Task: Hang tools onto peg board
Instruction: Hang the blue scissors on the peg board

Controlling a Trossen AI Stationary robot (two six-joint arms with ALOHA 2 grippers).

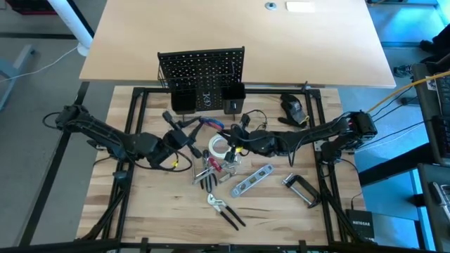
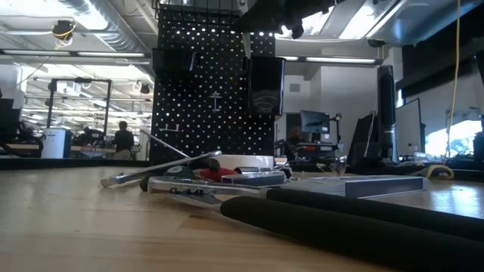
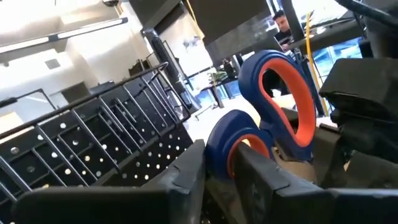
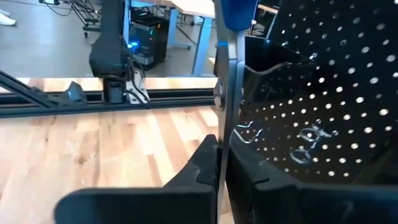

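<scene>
Passing blue-handled scissors between two tools in front of the peg board

Both arms meet mid-table, just near of the peg board (image 1: 202, 70). Left tool (image 1: 184, 138) and right tool (image 1: 238, 133) sit either side of the scissors (image 1: 209, 125), which hang in the air between them.

Left wrist view: blue-and-orange scissor handles (image 3: 273, 112) sit right at the left tool's fingers (image 3: 186, 177); fingers narrowly parted around the handle end, firm contact cannot be confirmed.

Right wrist view: right tool (image 4: 222, 163) is clamped tight on the scissor blades (image 4: 225, 93), blades upright between the fingers, peg board close behind.

Peg board stands upright at the far edge of the work frame, two black cups (image 1: 184, 102) on its near face.

Remaining items lie on the table (image 1: 140, 204) near of the arms: white tape roll (image 1: 219, 147), red-handled tool (image 1: 213, 167), spirit level (image 1: 253, 180), C-clamp (image 1: 301, 188), black-handled pliers (image 1: 226, 212). Bulky black device (image 1: 294, 107) sits far right.
</scene>
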